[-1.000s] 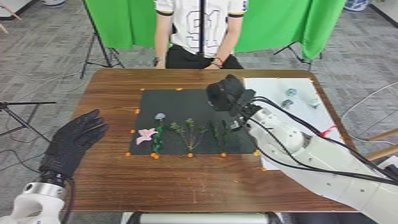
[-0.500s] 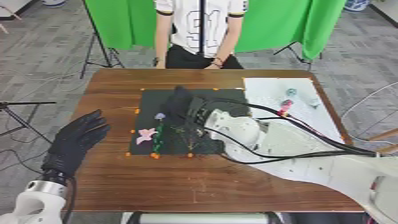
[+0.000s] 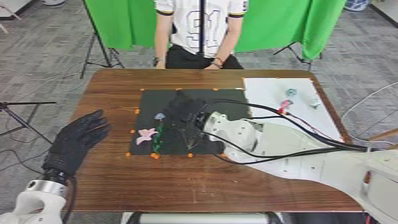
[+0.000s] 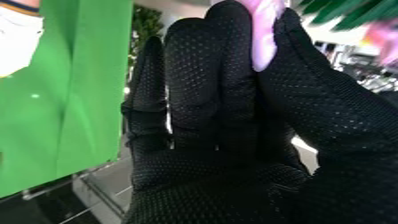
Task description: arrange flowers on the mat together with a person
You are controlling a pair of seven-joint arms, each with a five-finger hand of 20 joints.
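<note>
In the head view my right hand [image 3: 184, 109] is over the middle of the dark mat [image 3: 155, 100], partly covering green stems [image 3: 193, 137]. Left of it lie a pale blue flower [image 3: 160, 116], a pink flower [image 3: 145, 135] and a green stem [image 3: 157, 145]. In the right wrist view my right hand [image 4: 204, 100] pinches a pink petal-like piece [image 4: 263, 40] between thumb and fingers; green leaves [image 4: 342, 11] show beyond the thumb. My left hand [image 3: 76, 140] is beside the mat with its fingers extended.
A white sheet [image 3: 311, 120] on the right holds small teal pieces [image 3: 291, 92] and a pinkish-red item [image 3: 285, 105]. Orange dots mark the mat's edges. Across the table, the person's hands stay off the flowers. My right forearm spans the table's right front part.
My right hand has moved left from the mat's right upper part to its middle, swinging the forearm across the mat's right lower corner. My left hand has stayed still.
</note>
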